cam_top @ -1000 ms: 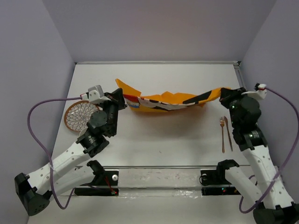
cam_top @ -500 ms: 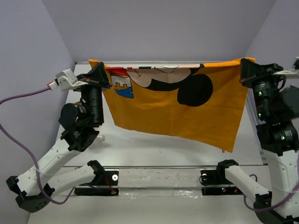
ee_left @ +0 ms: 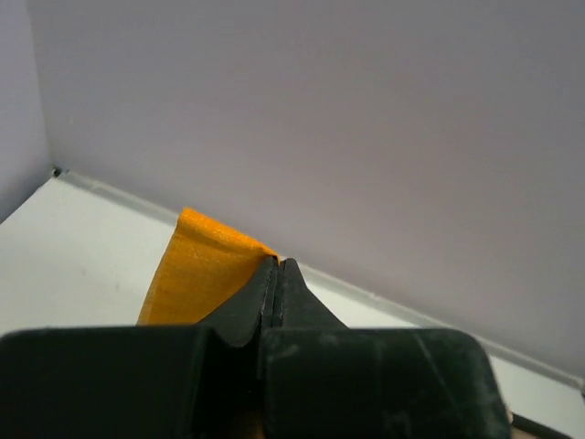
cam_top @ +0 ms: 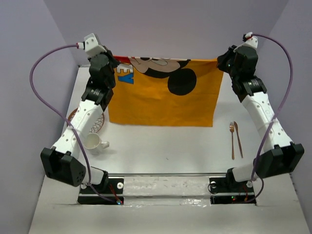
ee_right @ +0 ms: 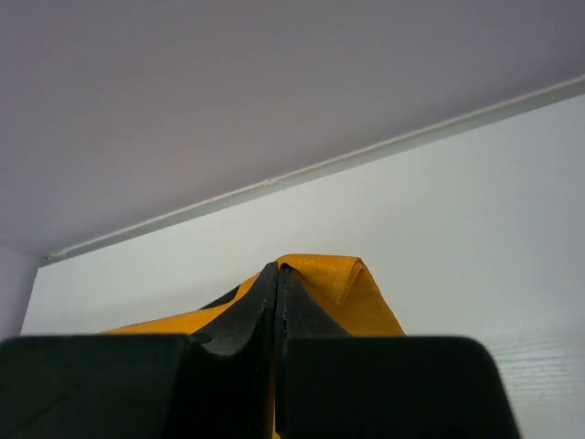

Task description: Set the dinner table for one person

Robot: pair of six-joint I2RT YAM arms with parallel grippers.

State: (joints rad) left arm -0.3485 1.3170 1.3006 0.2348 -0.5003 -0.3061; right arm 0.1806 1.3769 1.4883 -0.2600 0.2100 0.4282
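- Underneath everything: dinner table (cam_top: 165,156), a broad white slab from the arm bases to the back wall; looks rigid and fixed, so nothing to grip, only a surface to set things on.
- Over its far half: orange Mickey Mouse placemat (cam_top: 161,105), hanging spread from its two top corners, how high its lower edge is relative to the tabletop, cannot tell; judged light, limp and apt to fold or swing; best taken at the corners and drawn taut between both arms.
- At the cloth's left top corner: left gripper (cam_top: 112,62), jaws pressed together on the fabric, with orange showing past the tips in the wrist view.
- At the right top corner: right gripper (cam_top: 223,62), jaws likewise pinching the cloth corner.
- By the left arm: patterned plate (cam_top: 73,121), partly hidden; probably stiff and breakable; rim the likely hold.
- Just in front of it: white mug (cam_top: 93,142); hard, smooth; handle or rim.
- Off to the right: fork (cam_top: 232,141) and knife (cam_top: 238,139), side by side; thin, flat, awkward to get under.
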